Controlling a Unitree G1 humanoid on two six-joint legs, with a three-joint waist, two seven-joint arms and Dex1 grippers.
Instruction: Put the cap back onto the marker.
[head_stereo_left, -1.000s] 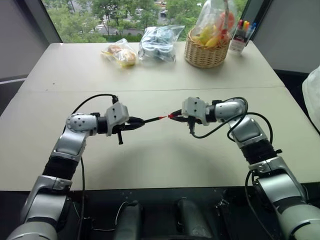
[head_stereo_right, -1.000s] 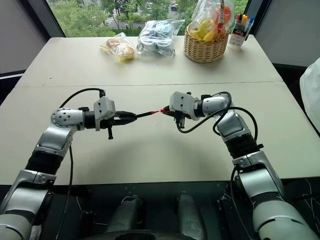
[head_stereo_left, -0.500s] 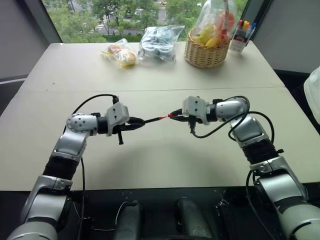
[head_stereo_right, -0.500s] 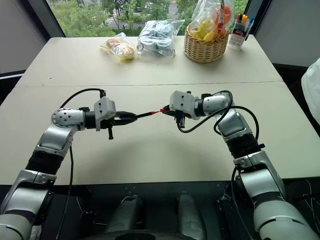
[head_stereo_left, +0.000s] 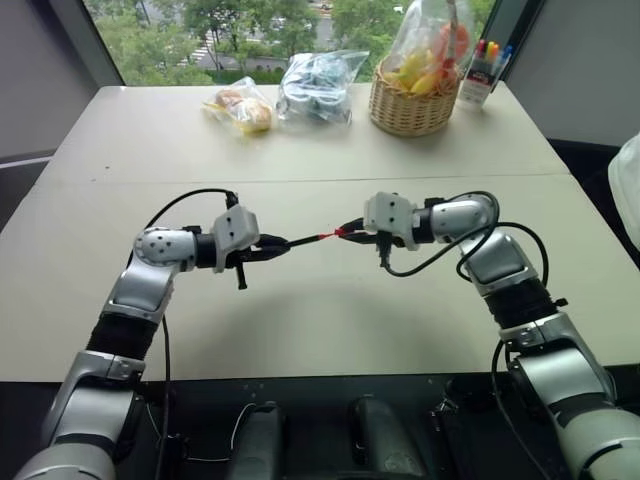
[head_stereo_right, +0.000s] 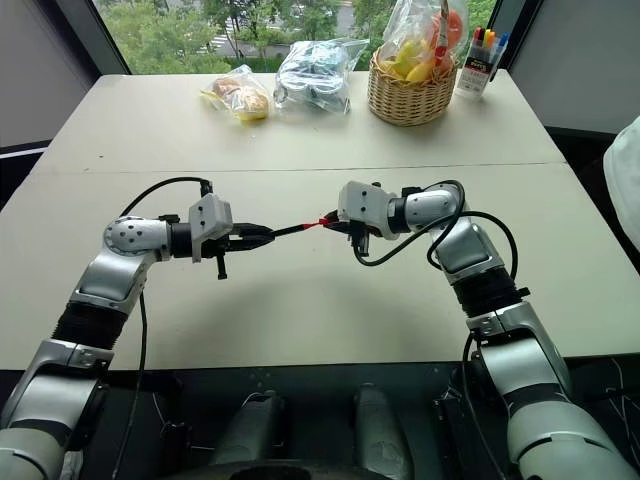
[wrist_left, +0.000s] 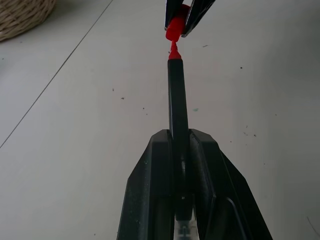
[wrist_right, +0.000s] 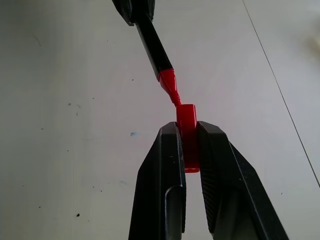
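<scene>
Above the middle of the table, my left gripper (head_stereo_left: 268, 243) is shut on the black marker (head_stereo_left: 303, 240), whose red tip (wrist_left: 174, 51) points toward my right gripper (head_stereo_left: 350, 231). That gripper is shut on the small red cap (wrist_right: 187, 132). In the right wrist view the marker's red tip (wrist_right: 170, 86) meets the mouth of the cap at a slight angle, with only the very point inside. The left wrist view shows the black barrel (wrist_left: 177, 102) running straight out from between my fingers to the cap (wrist_left: 174, 29).
At the table's far edge stand a wicker basket (head_stereo_left: 410, 108) of wrapped fruit, a cup of coloured markers (head_stereo_left: 480, 68), a bag of dark items (head_stereo_left: 318, 85) and a bag of pastries (head_stereo_left: 243, 108). A seam (head_stereo_left: 300, 180) crosses the tabletop behind my arms.
</scene>
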